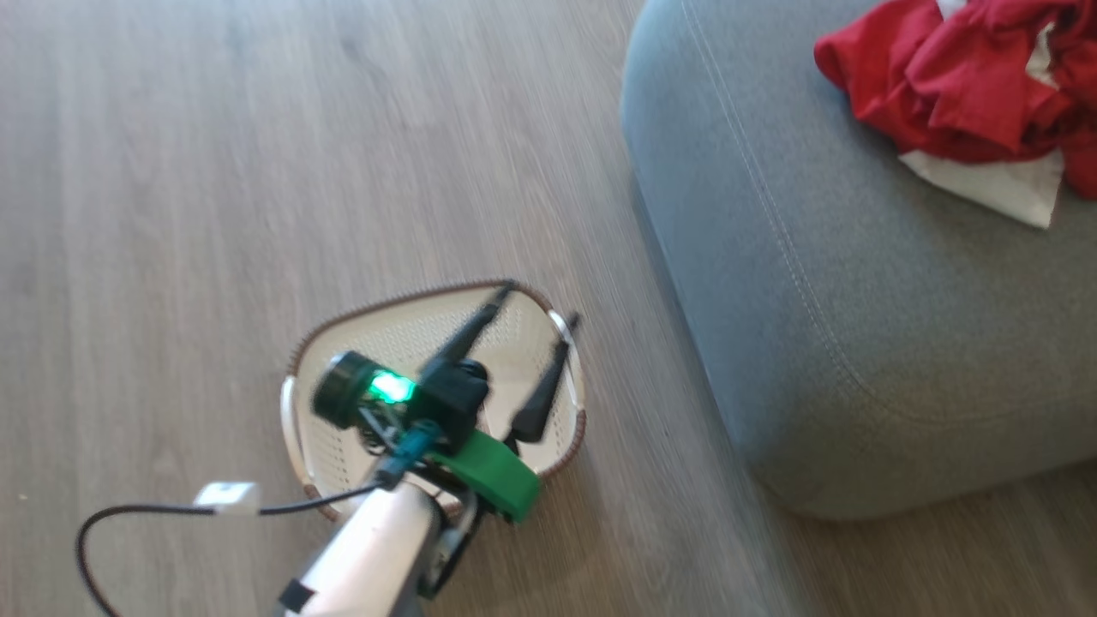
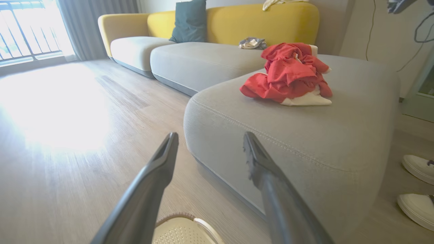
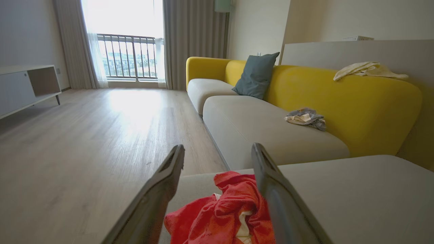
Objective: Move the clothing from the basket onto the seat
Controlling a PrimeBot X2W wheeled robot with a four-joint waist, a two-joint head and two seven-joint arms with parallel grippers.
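Clothing (image 3: 217, 217) on seat (image 3: 356, 189), seemingly just beneath right hand (image 3: 217, 148)

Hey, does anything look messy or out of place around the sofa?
Nothing damaged or spilled. The clothing lies in a crumpled heap on the seat. Two stray cloths look out of place: a grey cloth bunched on the sofa cushion, a pale cloth draped over the yellow backrest.

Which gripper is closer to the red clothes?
Right. The right gripper hovers over the clothing on the seat; the left gripper is above the basket on the floor.
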